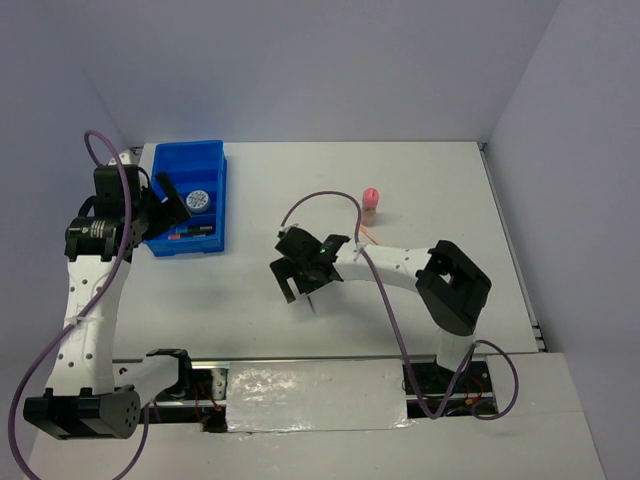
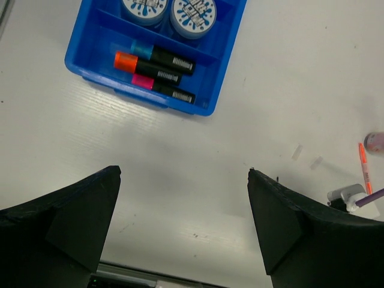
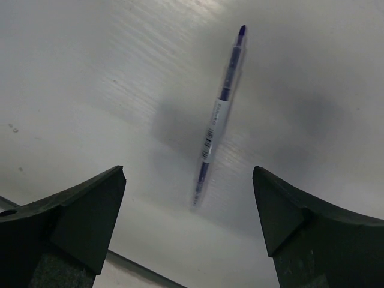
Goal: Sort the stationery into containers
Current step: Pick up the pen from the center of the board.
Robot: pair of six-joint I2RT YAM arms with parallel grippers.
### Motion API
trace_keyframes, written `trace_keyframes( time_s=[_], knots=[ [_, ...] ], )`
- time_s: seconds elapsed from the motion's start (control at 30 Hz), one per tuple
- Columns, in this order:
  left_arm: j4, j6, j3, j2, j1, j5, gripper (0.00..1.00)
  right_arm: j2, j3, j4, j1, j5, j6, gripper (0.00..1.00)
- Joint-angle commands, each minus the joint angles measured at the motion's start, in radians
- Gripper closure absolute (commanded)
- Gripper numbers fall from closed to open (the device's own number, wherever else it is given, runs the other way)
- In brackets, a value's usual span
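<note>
Blue tray. Black bodies: blue-capped highlighter, orange-capped highlighter, pink-capped highlighter. White discs, blue splash print. Clear pen, dark-blue ends, barcode label. White table.

The white surface is carrying four items directly. A blue tray is sitting at the far left, close to the back edge. A clear pen with purple ends is lying flat near the middle, well apart from the tray. A pink-capped tube is resting further back, right of the pen, and a thin orange stick is lying just beside the tube, on its near side
</note>
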Motion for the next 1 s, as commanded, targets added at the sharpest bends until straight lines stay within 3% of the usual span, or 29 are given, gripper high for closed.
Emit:
trace_keyframes(
  time_s=[0.0, 0.1, 0.2, 0.4, 0.43, 0.47, 0.5, 0.57, 0.7, 0.77, 0.83, 0.97],
  knots=[
    [-0.049, 0.064, 0.01, -0.012, -0.001, 0.028, 0.01, 0.029, 0.049, 0.018, 0.025, 0.045, 0.025, 0.08],
    [-0.041, 0.064, -0.011, -0.021, -0.006, 0.045, 0.01, 0.068, 0.046, 0.009, 0.027, 0.08, 0.054, 0.25],
    [-0.036, 0.069, -0.01, -0.015, -0.004, 0.073, 0.01, 0.101, 0.052, -0.001, 0.028, 0.104, 0.074, 0.27],
    [-0.029, 0.075, 0.009, 0.008, -0.023, 0.082, 0.01, 0.146, 0.029, 0.014, 0.03, 0.085, 0.086, 0.49],
    [-0.027, 0.075, 0.013, 0.014, -0.024, 0.085, 0.01, 0.149, 0.02, 0.02, 0.028, 0.075, 0.088, 0.58],
    [-0.026, 0.075, 0.021, 0.022, -0.027, 0.085, 0.01, 0.15, 0.005, 0.028, 0.03, 0.053, 0.098, 0.73],
    [-0.026, 0.074, 0.026, 0.025, -0.027, 0.084, 0.01, 0.149, -0.003, 0.031, 0.033, 0.045, 0.104, 0.74],
    [-0.027, 0.072, 0.038, 0.037, -0.029, 0.088, 0.01, 0.129, -0.023, 0.032, 0.041, 0.032, 0.118, 1.0],
    [-0.004, 0.069, 0.067, 0.069, -0.03, 0.139, 0.01, -0.007, -0.051, 0.022, 0.042, 0.001, 0.153, 1.0],
    [0.02, 0.064, 0.082, 0.115, -0.036, 0.209, 0.01, -0.151, -0.06, -0.015, 0.03, 0.044, 0.198, 1.0],
    [0.037, 0.054, 0.099, 0.155, -0.113, 0.214, 0.01, -0.309, -0.09, -0.035, -0.02, 0.09, 0.23, 1.0],
    [0.039, -0.009, 0.216, 0.336, -0.369, 0.082, 0.01, -0.503, -0.121, -0.151, -0.168, 0.119, 0.243, 1.0]
  ],
)
